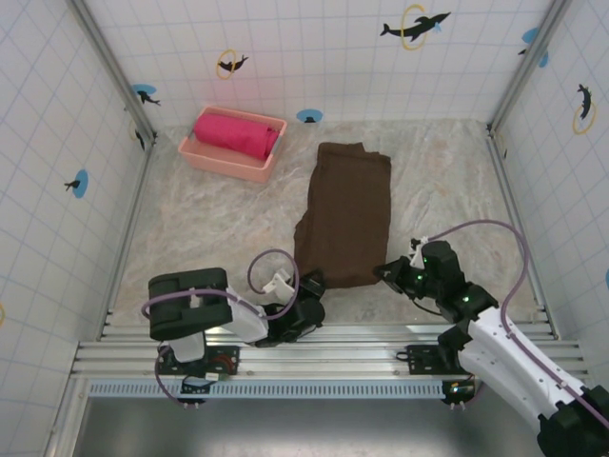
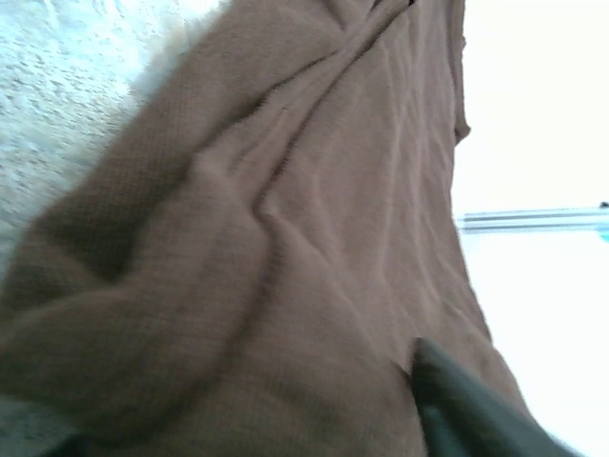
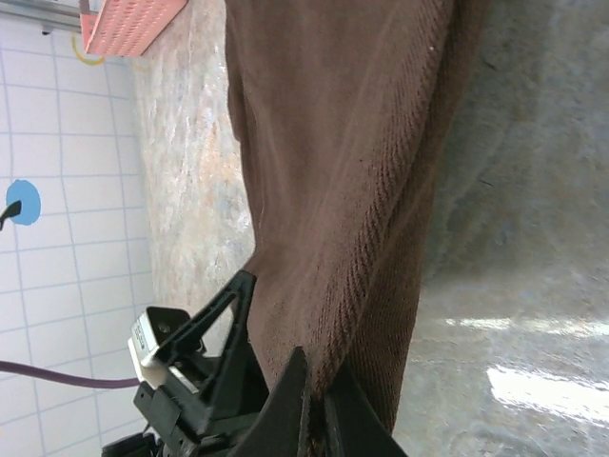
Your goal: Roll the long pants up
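The long pants (image 1: 344,214) are in the middle of the table, dark brown, folded lengthwise, with the near end lifted off the table toward the arms. My left gripper (image 1: 310,284) is at the near left corner. In the left wrist view the wrinkled pants (image 2: 285,238) lie across the jaws; one dark finger (image 2: 466,405) shows at the lower right, well off centre, and the other is hidden by cloth. My right gripper (image 3: 319,405) is at the near right corner (image 1: 385,273), its two fingers pinched on the ribbed edge of the pants (image 3: 343,171).
A pink basket (image 1: 195,150) holding a bright pink rolled cloth (image 1: 236,133) stands at the back left. Tiled walls with metal posts close in the table on three sides. The left arm's head (image 3: 186,367) sits close beside my right fingers.
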Robot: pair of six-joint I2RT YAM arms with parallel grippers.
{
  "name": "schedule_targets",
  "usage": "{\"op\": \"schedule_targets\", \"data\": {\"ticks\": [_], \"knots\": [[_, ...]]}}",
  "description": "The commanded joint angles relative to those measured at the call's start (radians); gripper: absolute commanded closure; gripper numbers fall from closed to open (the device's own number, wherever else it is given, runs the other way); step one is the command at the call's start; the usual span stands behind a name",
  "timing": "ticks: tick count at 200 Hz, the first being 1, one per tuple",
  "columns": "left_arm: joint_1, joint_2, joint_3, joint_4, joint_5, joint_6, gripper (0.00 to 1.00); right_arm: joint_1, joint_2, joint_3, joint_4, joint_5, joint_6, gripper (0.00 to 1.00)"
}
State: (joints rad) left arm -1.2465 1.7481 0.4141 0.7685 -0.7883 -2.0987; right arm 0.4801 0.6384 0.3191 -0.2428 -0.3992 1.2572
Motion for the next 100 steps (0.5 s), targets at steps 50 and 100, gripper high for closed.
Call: {"op": "schedule_targets", "data": {"ticks": [50,100], "knots": [[0.009,0.055,0.022,-0.031,0.021,-0.163,1.00,-0.012,-0.034,0.140,-0.286,-0.012,-0.237,0.34],[0.049,-0.316,0.181,-0.889,0.191,-0.244,1.00,0.075,0.187,0.546,-0.717,0.193,-0.755,0.01]]}}
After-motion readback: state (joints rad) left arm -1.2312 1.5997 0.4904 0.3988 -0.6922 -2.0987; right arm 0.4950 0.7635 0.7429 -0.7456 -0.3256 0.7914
